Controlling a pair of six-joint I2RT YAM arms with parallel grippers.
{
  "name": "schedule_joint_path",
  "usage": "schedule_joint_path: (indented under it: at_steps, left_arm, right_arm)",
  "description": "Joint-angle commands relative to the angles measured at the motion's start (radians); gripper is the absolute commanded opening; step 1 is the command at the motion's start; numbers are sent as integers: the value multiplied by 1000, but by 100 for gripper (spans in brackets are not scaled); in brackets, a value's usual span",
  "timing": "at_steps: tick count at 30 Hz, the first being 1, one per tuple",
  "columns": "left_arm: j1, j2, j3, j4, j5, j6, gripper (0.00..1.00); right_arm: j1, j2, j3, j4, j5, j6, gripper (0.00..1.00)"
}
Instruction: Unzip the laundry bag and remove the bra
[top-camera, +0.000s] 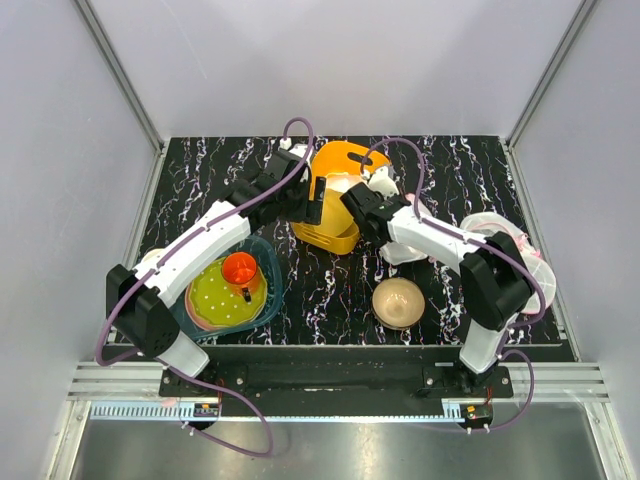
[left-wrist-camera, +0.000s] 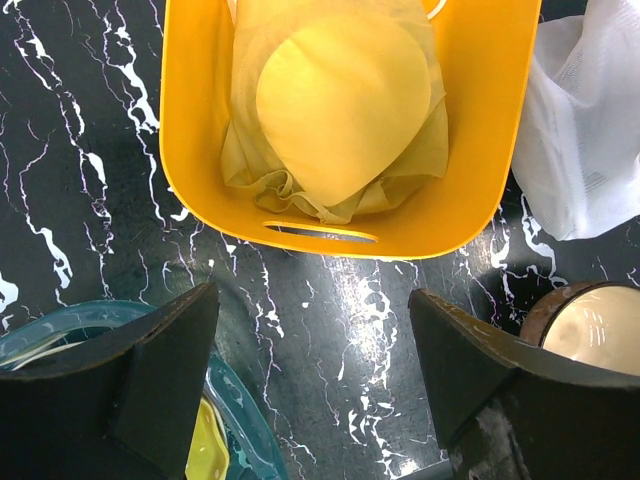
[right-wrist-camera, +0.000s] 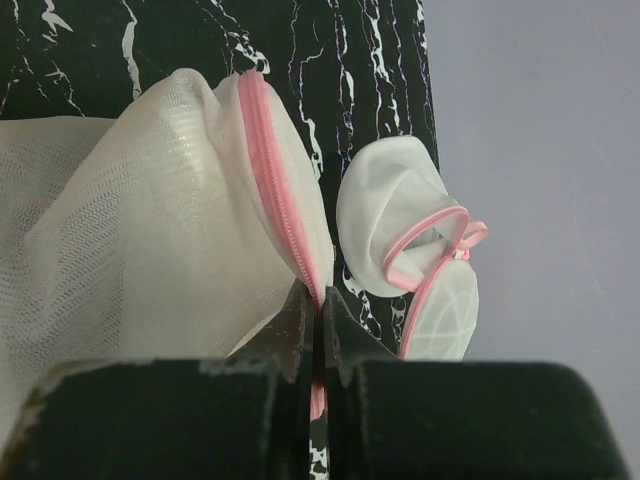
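The white mesh laundry bag (right-wrist-camera: 150, 220) with pink zip trim (right-wrist-camera: 275, 190) lies on the black marble table, right of the yellow bin; it also shows in the top view (top-camera: 402, 250). My right gripper (right-wrist-camera: 320, 305) is shut on the pink zip trim at the bag's edge. My left gripper (left-wrist-camera: 315, 350) is open and empty, hovering over the table just in front of the yellow bin (left-wrist-camera: 200, 150). No dark navy bra shows in any view. No dark shape shows through the mesh.
The yellow bin (top-camera: 335, 235) holds a pale cloth with a rounded cup (left-wrist-camera: 345, 105). A tan bowl (top-camera: 397, 302) sits near the front. Pink-rimmed white discs (right-wrist-camera: 425, 250) lie at the right edge. A blue basin (top-camera: 268, 300) with a green plate and orange cup stands left.
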Motion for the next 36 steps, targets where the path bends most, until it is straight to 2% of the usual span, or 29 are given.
schedule_joint_path:
  at_steps: [1,7,11,14,18,21,22,24,25,28,29,32,34,36]
  left_arm:
    - [7,-23,11,40,15,-12,80]
    - [5,-37,11,40,14,-12,80]
    - [5,-40,6,46,23,-15,80]
    - [7,-37,3,55,40,-18,80]
    - [7,-48,-15,75,34,-18,81]
    - [8,-52,-35,80,32,-18,81]
    - [10,-54,-41,80,34,-18,81]
    - [13,-54,-48,82,32,-20,81]
    - [14,-57,-49,80,34,-21,81]
    - [17,-55,-49,78,37,-20,81]
    - [19,-58,-46,75,37,-17,81]
    - [19,-63,-43,75,37,-15,81]
    - [17,-63,-40,80,44,-15,81]
    - [17,-52,-34,89,60,-20,82]
  right_arm:
    - [-5,-81,-10,13,13,45,0]
    - [-56,-187,-54,17,75,-3,0]
    - [-173,-284,-94,22,87,-42,0]
    - [-218,-321,-89,36,125,-87,0]
    - [-209,-324,-68,97,156,-170,0]
    - [-133,-277,-57,115,135,-171,0]
    - [-108,-254,-54,91,80,-118,9]
    - [-65,-174,-16,42,-32,-29,37]
    - [-36,-146,4,-5,-159,58,46]
    - [-14,-89,56,-3,-337,140,55]
    - [-14,-104,61,9,-364,149,66]
    - [-51,-207,46,78,-495,140,83]
    - [-95,-290,27,118,-637,154,84]
    - [-158,-339,12,137,-703,163,86]
